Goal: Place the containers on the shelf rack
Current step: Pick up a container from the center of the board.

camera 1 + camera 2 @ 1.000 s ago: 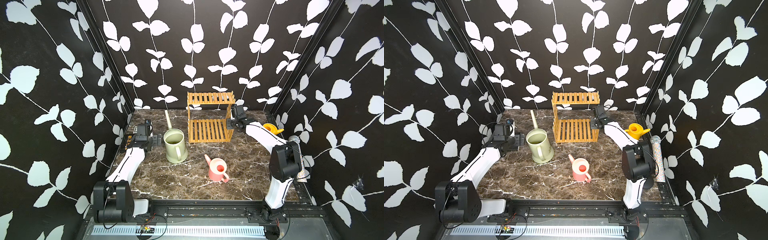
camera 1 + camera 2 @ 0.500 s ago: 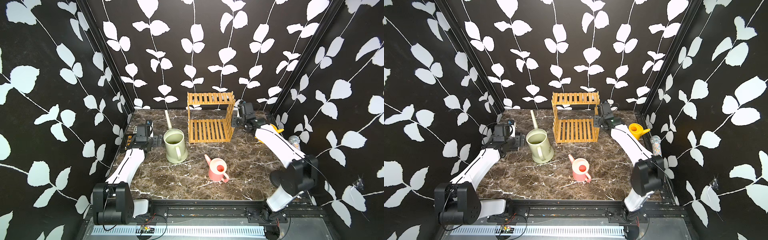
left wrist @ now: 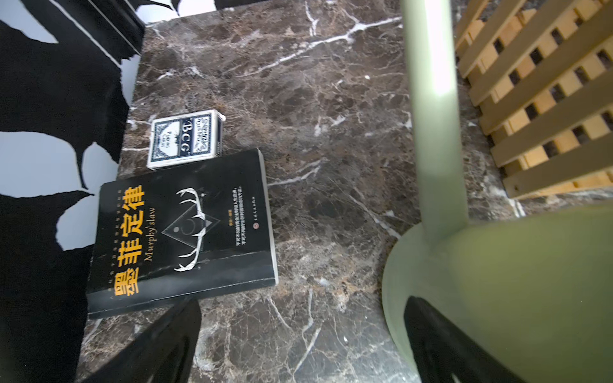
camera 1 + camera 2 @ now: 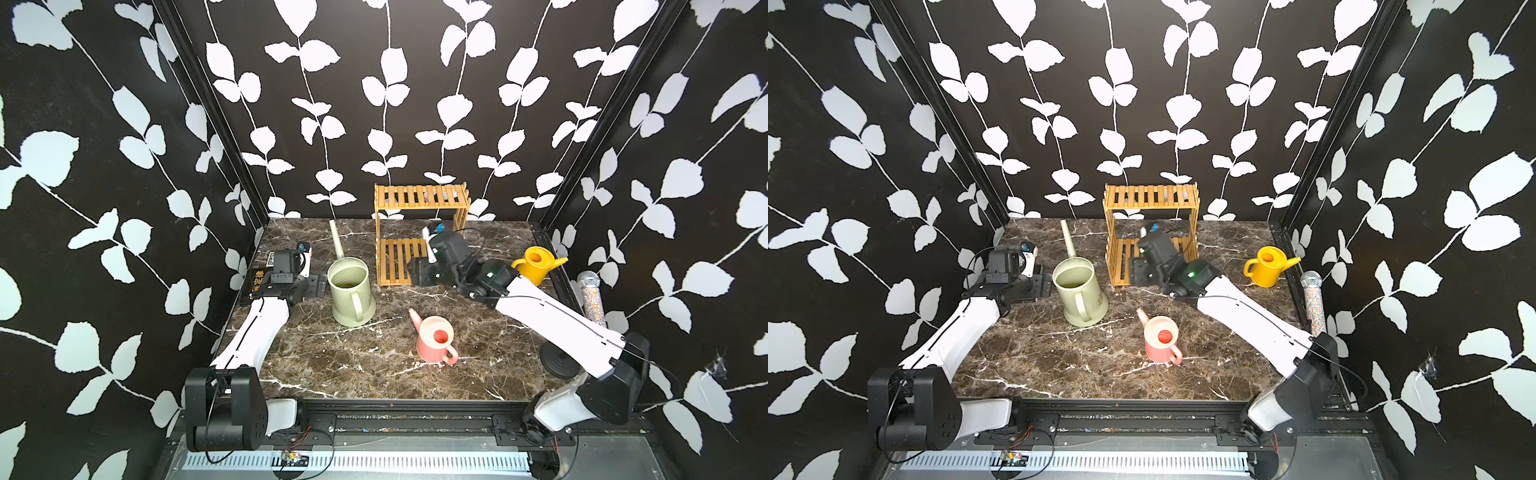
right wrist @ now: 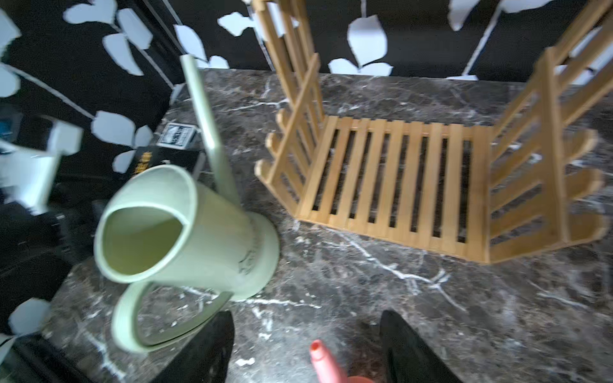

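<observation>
Right wrist view looks down on a dark brown marble tabletop with white veins (image 5: 365,282). The right gripper (image 5: 306,328) has its two black fingers spread apart, with only the pink spout tip showing between them.

In both top views the room is a booth of black walls printed with white leaf vines (image 4: 395,83), closed at the back and both sides, with a black rail (image 4: 395,409) along the front edge.

The two-tier honey-coloured bamboo shelf rack (image 4: 419,197) stands at the back centre, close to the rear wall. All three cans stand on the marble:
- The large sage-green plastic watering can (image 4: 351,297) is just left of the rack.
- The small pink watering can (image 4: 434,340) is in the middle.
- The small yellow watering can (image 4: 534,266) is near the right wall, close to a glittery microphone (image 4: 592,297).

In the left wrist view the left gripper (image 3: 303,308) is spread wide over bare marble, one finger just beside the green can's base. A black paperback book (image 3: 182,232) and a blue card deck (image 3: 184,137) lie by the left wall.
</observation>
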Controlling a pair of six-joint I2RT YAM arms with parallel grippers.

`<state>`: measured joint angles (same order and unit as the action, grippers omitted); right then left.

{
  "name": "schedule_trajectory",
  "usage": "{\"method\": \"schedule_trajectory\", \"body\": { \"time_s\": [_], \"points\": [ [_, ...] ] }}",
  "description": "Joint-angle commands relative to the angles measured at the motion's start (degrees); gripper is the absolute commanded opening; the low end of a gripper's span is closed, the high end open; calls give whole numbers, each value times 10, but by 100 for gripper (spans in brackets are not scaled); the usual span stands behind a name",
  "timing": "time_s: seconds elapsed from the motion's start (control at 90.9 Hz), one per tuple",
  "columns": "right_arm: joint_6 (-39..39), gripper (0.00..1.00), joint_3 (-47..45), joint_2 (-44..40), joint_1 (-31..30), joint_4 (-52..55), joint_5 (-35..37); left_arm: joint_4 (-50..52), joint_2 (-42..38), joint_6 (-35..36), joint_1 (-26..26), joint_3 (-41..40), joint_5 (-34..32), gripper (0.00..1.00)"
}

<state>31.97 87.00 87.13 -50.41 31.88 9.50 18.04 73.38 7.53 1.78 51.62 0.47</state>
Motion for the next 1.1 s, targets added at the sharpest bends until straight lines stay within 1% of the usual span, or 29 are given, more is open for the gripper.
{"method": "schedule_trajectory", "body": {
  "time_s": [0.0,0.187,0.264,0.418,0.583,0.858,1.089],
  "points": [
    [6,74,36,21,-46,0,5,27,-18,16,-2,18,50,99],
    [-30,73,107,97,-119,46,13,34,-20,14,-2,17,96,99],
    [-38,71,129,124,-133,65,16,33,-19,12,-1,16,108,99],
    [-49,68,151,145,-141,75,11,31,-18,9,0,15,108,99],
    [-53,67,160,158,-142,87,6,22,-20,7,0,8,87,98],
    [-60,64,201,203,-141,119,18,-1,-21,3,0,-2,36,98],
    [-62,59,266,256,-137,163,34,-22,-19,-4,0,-11,-39,99]
  ]
}}
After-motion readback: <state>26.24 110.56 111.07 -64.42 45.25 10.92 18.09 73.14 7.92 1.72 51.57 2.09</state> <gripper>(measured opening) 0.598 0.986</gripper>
